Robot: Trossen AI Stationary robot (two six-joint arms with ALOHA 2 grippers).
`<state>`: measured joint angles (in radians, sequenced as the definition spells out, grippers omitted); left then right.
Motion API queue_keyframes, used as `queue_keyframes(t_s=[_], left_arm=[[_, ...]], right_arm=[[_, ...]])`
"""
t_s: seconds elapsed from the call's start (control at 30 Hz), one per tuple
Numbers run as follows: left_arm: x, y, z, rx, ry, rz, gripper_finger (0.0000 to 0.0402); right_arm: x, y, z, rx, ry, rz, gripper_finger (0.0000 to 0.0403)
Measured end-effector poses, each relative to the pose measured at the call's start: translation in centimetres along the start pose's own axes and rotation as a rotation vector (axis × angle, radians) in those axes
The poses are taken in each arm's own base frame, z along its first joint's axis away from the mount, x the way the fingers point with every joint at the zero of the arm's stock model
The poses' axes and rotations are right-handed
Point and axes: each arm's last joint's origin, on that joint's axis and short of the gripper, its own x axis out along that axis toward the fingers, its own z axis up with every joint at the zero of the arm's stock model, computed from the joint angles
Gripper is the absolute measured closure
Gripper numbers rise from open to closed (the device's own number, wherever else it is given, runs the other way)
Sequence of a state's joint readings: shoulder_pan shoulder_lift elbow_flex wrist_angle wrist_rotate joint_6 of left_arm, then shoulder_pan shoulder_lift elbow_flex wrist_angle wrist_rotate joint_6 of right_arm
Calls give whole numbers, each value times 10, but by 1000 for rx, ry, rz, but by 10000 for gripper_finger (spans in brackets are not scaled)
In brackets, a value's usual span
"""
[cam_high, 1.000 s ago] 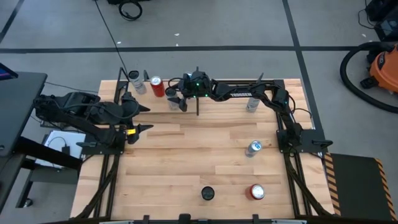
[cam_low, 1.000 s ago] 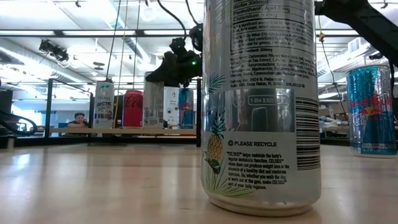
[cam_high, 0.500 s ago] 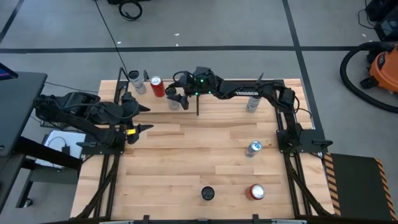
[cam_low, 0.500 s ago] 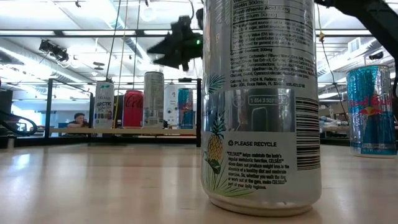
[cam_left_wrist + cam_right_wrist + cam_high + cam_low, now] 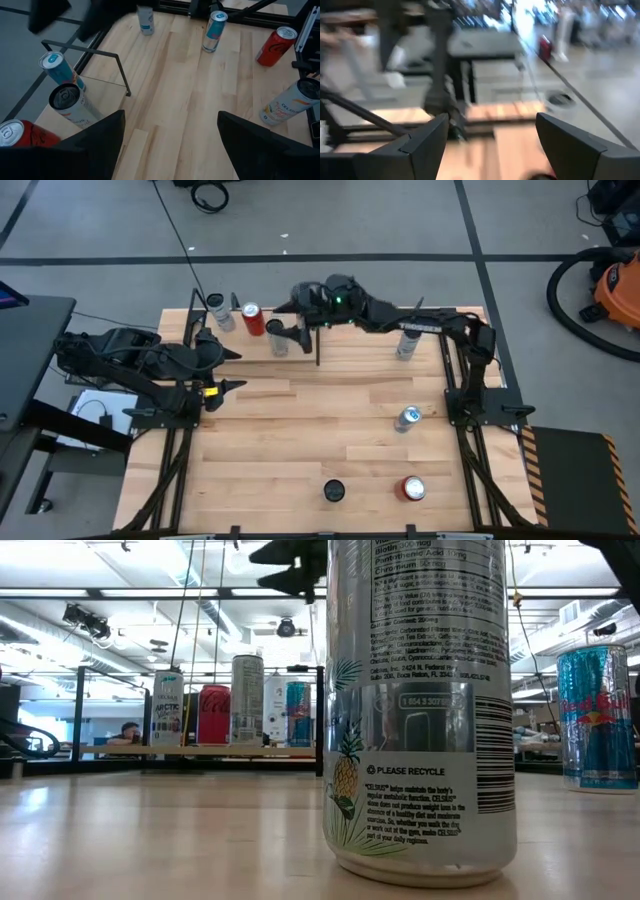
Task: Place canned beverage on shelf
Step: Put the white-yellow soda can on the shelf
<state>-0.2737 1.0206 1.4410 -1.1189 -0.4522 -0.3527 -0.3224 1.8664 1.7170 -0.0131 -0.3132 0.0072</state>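
Overhead: butcher-block table [image 5: 300,430]; grey floor | shelf [image 5: 262,340] holds cans | right gripper [image 5: 300,315] spread, empty; left gripper [image 5: 228,370] spread

Two matte black jointed arms; right arm [image 5: 420,326] green status light, white lettering; blocky dark fingers [image 5: 95,142].

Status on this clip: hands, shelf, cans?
Right hand open, empty, above shelf. Left hand open, idle at left edge. Silver can on shelf; nothing blocking.
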Motion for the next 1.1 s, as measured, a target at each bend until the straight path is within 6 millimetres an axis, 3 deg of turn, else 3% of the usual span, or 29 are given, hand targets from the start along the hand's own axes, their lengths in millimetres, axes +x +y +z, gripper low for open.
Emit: queue_keyframes(t_s=[0.13,0.27,0.57,1.1], left_arm=[[0,0,0,-2,0,2,83],[0,0,1,-8,-8,-2,83],[0,0,1,-10,-12,-3,83],[0,0,1,-9,-12,-3,83]], right_arm=[[-10,-10,27,23,125,-111,93],[-3,-23,32,116,171,-154,93],[29,-40,2,185,291,-206,93],[60,-22,-33,58,457,-314,93]])
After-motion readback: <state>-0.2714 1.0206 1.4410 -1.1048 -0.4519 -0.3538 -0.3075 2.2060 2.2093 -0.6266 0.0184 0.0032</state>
